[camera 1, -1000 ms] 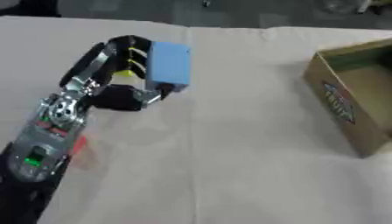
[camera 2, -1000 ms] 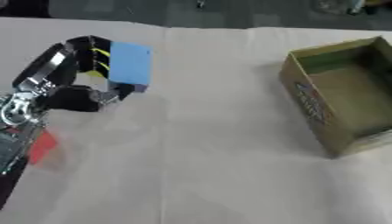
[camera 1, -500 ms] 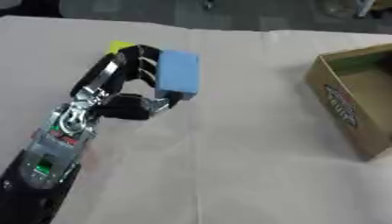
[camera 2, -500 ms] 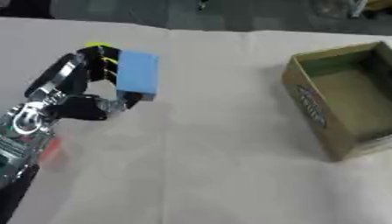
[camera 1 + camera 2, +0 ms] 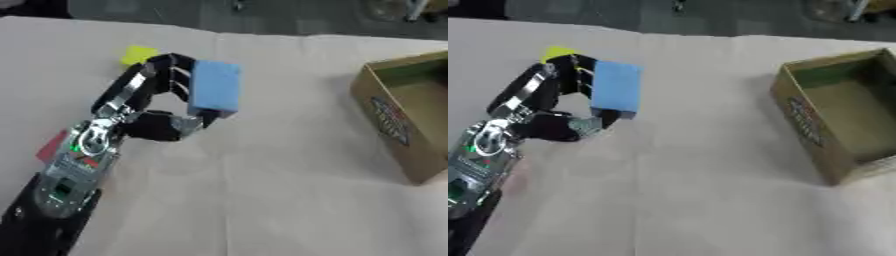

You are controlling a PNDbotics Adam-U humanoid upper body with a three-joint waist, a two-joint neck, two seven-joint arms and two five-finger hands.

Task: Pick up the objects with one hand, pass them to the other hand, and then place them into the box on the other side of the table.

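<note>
Left of centre, your left hand (image 5: 153, 107) pinches the blue block (image 5: 214, 91) between curled fingers and thumb, lifted off the table and facing the open box (image 5: 842, 120) at right, apparently presented for a handover; no right hand shows.

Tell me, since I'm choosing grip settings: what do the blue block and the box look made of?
Blue block: probably foam or sponge, with a matte, even face and soft edges. Box: cardboard, with dull brown walls, thin edges and a printed label on its side.
</note>
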